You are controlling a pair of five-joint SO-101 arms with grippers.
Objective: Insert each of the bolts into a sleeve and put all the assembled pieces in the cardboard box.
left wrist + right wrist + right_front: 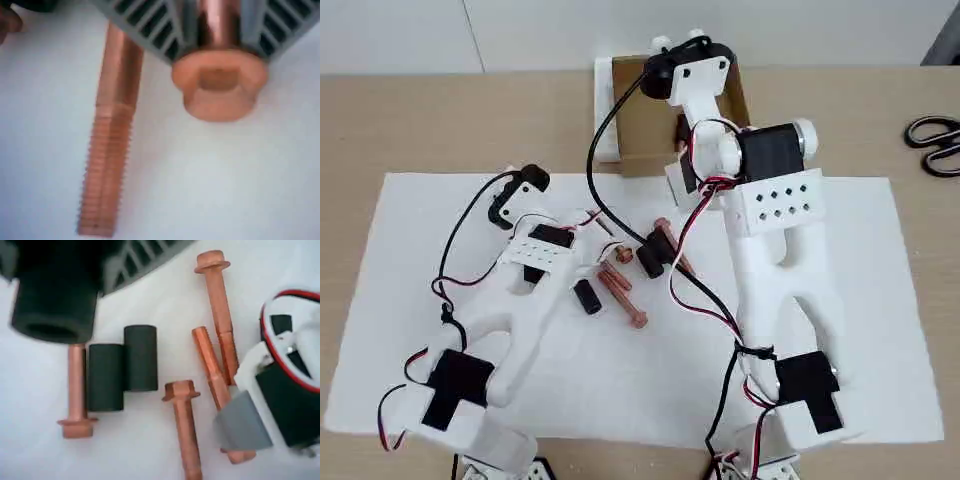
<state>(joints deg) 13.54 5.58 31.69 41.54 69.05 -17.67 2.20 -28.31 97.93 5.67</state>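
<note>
Copper-coloured hex-head bolt [219, 85] sits pinched between the grey ribbed fingers [145, 20] of your left gripper [218, 35], flanged head toward the wrist camera, shank running away between them. Your right gripper [70, 265] is clamped on a black cylindrical sleeve [52, 300], its open bore showing. Above the white mat [840, 300], the bolt hangs near that held sleeve but apart from it, and the two do not look lined up yet.

Near the held sleeve lie the spares. Two more black sleeves [140, 357] touch side by side, and three loose copper bolts [77, 390] are scattered around them. One of these [220, 315] runs right alongside the bolt you hold. The brown cardboard box [630, 130] stands close by the held sleeve, at the mat's far edge.

Your main risk is a skewed approach. If the bolt's tip meets the sleeve's rim instead of its bore, it will likely twist one piece in its grip or push it out. The neighbouring bolt is close enough for your left fingers to drag it along. Any nudge could also send the round spares rolling away from the held sleeve.
</note>
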